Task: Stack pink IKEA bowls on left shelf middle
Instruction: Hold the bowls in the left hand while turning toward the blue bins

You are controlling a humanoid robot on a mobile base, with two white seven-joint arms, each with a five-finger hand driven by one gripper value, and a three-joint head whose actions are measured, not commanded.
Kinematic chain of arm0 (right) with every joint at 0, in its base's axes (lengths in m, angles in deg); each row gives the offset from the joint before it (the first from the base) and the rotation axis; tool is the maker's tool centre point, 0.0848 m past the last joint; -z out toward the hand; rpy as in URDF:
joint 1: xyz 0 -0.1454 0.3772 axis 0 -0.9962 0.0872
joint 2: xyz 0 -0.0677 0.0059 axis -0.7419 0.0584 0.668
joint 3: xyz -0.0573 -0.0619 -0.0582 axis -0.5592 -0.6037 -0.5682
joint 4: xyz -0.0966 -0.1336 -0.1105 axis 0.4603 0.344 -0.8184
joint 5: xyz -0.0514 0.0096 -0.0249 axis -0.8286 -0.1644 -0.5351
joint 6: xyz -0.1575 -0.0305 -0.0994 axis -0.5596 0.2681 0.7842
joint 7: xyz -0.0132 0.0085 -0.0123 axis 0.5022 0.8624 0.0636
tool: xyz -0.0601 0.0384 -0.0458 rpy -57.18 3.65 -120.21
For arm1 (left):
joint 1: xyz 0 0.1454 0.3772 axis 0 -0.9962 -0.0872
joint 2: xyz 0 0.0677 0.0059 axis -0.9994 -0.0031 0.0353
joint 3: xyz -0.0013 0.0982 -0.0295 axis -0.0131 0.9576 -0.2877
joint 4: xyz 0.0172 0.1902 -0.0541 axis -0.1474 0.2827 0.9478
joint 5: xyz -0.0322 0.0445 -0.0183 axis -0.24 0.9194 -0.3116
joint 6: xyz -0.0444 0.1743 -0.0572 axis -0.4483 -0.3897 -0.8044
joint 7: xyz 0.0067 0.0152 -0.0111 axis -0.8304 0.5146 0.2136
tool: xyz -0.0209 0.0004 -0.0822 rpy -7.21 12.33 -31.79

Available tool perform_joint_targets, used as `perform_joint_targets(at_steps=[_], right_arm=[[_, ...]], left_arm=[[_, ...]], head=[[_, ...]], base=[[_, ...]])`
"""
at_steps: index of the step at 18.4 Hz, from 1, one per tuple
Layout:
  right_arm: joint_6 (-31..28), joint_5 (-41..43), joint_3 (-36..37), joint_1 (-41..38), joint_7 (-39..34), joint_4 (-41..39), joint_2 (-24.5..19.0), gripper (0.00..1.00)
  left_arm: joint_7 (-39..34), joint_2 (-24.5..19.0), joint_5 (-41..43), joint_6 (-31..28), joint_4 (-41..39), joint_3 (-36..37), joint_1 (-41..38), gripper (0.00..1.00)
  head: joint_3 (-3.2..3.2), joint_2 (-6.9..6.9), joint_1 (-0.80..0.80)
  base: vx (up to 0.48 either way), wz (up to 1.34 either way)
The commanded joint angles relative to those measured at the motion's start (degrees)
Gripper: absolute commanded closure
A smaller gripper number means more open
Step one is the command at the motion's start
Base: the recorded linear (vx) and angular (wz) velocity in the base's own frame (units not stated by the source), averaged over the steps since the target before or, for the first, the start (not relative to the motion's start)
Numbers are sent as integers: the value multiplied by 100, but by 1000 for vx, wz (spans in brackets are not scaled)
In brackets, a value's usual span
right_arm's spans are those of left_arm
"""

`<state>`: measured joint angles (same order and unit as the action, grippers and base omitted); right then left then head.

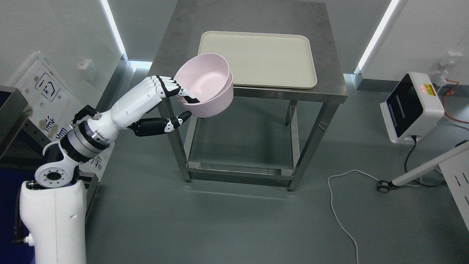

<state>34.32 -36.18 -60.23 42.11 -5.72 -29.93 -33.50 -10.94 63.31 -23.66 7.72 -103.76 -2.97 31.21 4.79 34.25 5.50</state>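
Note:
Two pink bowls point(207, 86), nested one inside the other, hang in the air at the front left corner of a steel table point(256, 18). My left hand point(181, 104) is shut on their near rim: the fingers point(172, 88) reach over the rim into the upper bowl and the thumb point(179, 119) presses under the lower one. The bowls tilt slightly toward the hand. The left arm comes in from the lower left. No right arm shows in the head view.
A cream tray point(271, 62) lies on the table behind the bowls. A dark shelf edge point(11, 117) shows at the far left. A white device point(412, 106) stands on the floor at right, with a cable point(340, 212) and a wheeled white stand point(421, 172).

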Motion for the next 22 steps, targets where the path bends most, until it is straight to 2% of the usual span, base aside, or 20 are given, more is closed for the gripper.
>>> perform_joint_targets(at_steps=[1, 13, 22], right_arm=[[3, 0, 62, -167, -2, -193, 100, 0], [-5, 0, 62, -167, -2, -193, 100, 0], [3, 0, 62, -167, -2, -193, 100, 0]], left_arm=[[-2, -14, -1, -1, -5, 50, 9, 96], [-2, -5, -1, -1, -5, 129, 71, 96], [-2, 30, -1, -19, -31, 339, 36, 96]], head=[[0, 0, 0], [0, 0, 0], [0, 0, 0]], base=[[-290, -47], [-281, -82], [-248, 428]])
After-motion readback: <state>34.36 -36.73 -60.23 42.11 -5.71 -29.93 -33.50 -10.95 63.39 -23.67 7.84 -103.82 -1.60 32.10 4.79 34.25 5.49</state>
